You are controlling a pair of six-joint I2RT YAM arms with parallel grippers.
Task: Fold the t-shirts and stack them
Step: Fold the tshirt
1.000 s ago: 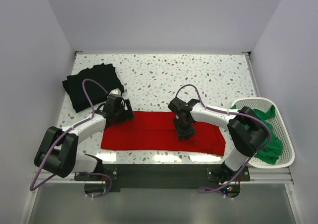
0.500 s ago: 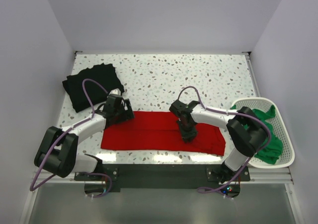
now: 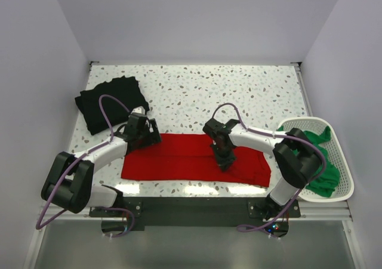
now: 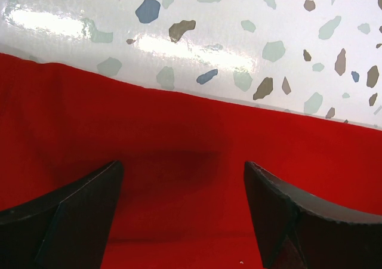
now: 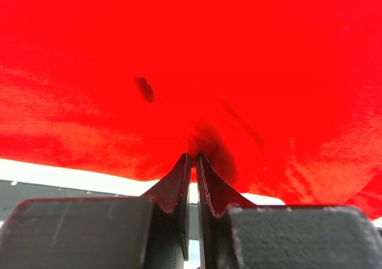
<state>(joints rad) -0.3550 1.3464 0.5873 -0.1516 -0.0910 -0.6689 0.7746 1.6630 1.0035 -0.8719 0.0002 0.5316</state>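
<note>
The red t-shirt [image 3: 179,158] lies as a long folded strip across the near part of the table. My left gripper [image 3: 145,139] is open, its jaws spread just above the shirt's far left edge [image 4: 185,167]. My right gripper [image 3: 224,160] is shut on a pinch of the red cloth [image 5: 194,155] near the strip's middle right; red fills the right wrist view [image 5: 191,60]. The black t-shirt [image 3: 111,103] lies folded at the far left. The green t-shirt [image 3: 319,161] is bunched in the white basket at the right.
The white perforated basket [image 3: 342,161] stands at the table's right near edge. Speckled tabletop [image 3: 239,96] shows behind the red shirt. The table's black front rail [image 3: 191,206] runs along the near edge by the arm bases.
My right gripper has shifted slightly along the red shirt, toward the near edge and then back a little. The left arm has not moved.
</note>
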